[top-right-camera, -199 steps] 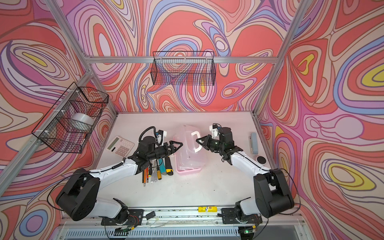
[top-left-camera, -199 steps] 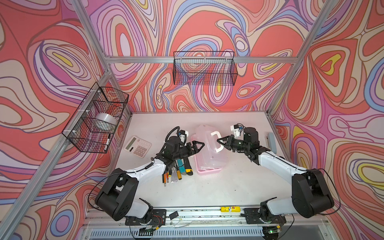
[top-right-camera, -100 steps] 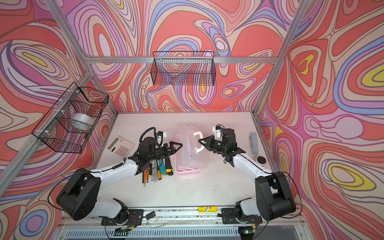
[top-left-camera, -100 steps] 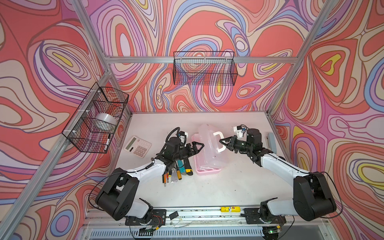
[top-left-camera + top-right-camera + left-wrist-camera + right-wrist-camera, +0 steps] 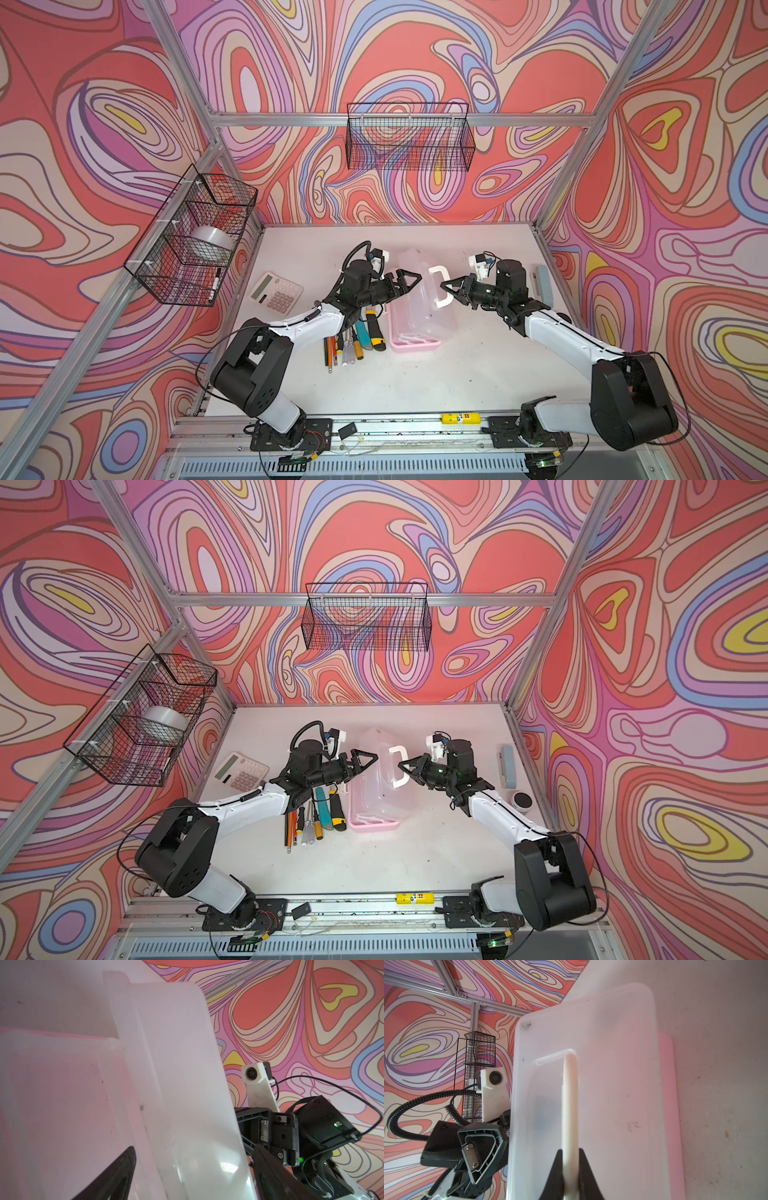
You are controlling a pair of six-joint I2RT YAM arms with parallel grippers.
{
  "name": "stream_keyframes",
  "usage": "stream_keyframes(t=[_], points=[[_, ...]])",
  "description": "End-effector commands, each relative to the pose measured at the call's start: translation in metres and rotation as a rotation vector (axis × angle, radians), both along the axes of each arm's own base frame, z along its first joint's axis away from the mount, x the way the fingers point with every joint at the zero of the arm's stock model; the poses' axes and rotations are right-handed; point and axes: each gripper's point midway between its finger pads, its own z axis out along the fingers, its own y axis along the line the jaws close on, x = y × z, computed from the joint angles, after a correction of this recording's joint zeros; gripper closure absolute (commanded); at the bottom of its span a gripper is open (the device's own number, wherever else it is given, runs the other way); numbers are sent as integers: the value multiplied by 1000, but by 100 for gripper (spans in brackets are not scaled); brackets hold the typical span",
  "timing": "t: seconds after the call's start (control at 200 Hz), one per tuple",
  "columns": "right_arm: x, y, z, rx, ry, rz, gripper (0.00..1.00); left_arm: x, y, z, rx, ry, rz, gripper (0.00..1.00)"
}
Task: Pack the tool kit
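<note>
Tool kit (image 5: 415,347): where is it found? (A)

Mid-table (image 5: 478,374), between the two arms. The pink box is laid flat and its clear lid (image 5: 419,291) is raised above it. No tools are seen inside. (B)

How is the lid held up? (A)

By its white handle (image 5: 570,1105), which is pinched in the narrow jaws of the right gripper (image 5: 449,290). The hold is judged to be there so that the box is open for loading. (B)

And the left gripper (image 5: 194,1148)? (A)

Spread wide. One of its fingers (image 5: 122,1167) is seen on the box side of the lid and the other on the outer side, so the lid's edge is straddled but not clamped. A hand-over or a steadying of the lid is suspected; it cannot be confirmed. (B)

The loose tools (image 5: 351,345)? (A)

Laid in a row just beside the box, on the left arm's side: pens, small screwdrivers, a teal knife (image 5: 362,330), a yellow-and-black knife (image 5: 375,330). Only a short carry into the box is needed from there. A calculator (image 5: 276,291) is noted farther from the box on that side, and a stapler (image 5: 542,284) well apart on the right arm's side; neither is counted as kit. (B)
</note>
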Motion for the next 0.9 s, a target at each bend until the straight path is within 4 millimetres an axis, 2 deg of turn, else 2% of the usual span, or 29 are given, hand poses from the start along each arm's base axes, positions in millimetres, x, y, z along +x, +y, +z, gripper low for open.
stream_keyframes(t=[0.0, 0.09, 0.175, 0.285, 0.406, 0.586, 0.681, 0.766, 0.831, 0.896], points=[[-3, -5, 14, -46, -55, -3, 64, 1, -14, 22, -40, -34, -33, 13], [-2, -12, 14, -105, -60, -37, 42, 1, -20, 30, -48, -44, -43, 13], [-2, -22, 16, -170, -66, -73, 36, 2, -28, 38, -48, -55, -55, 13], [-3, -39, 21, -261, -81, -143, 35, 3, -41, 50, -53, -68, -78, 13], [-7, -69, 32, -387, -105, -266, 35, 5, -58, 64, -66, -86, -104, 13], [-18, -110, 54, -511, -146, -426, 35, 9, -97, 76, -83, -96, -162, 14], [-24, -117, 62, -531, -166, -454, 35, 10, -122, 81, -94, -100, -209, 14], [-27, -120, 61, -544, -161, -455, 35, 10, -142, 84, -101, -93, -252, 13], [-28, -120, 60, -551, -159, -454, 35, 12, -147, 84, -108, -86, -262, 12], [-28, -122, 60, -561, -157, -459, 35, 14, -142, 80, -91, -82, -252, 11]])
